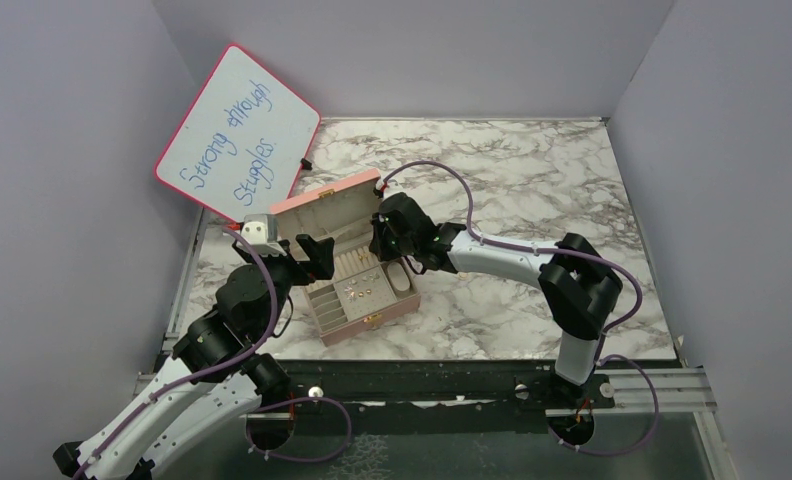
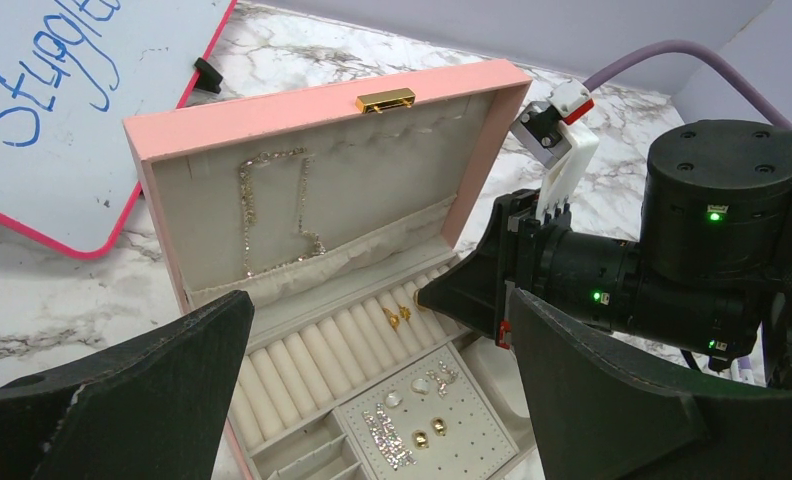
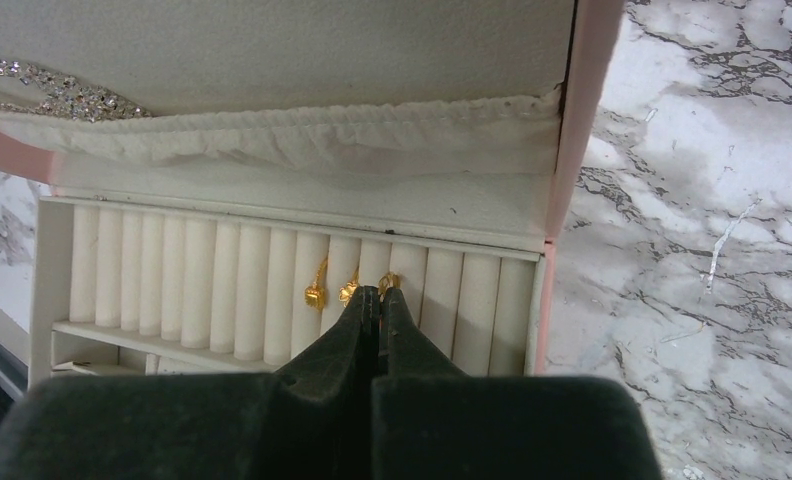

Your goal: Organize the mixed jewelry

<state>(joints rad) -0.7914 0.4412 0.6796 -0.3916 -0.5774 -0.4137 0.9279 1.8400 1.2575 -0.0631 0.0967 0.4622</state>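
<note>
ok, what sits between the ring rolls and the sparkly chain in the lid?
A gathered cream fabric pocket, chain above, ring rolls below; right wrist view shows it.

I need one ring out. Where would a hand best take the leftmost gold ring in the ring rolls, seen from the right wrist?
On the leftmost gold ring, probably the exposed top, pinched from straight above: the ring rolls hide its lower band and flank both sides.

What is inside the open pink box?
A sparkly chain hangs in the pink box lid. The base holds ring rolls with gold rings, and a pad with studs. The right fingers cover part of the rolls; the left fingers hide its back left corner.
</note>
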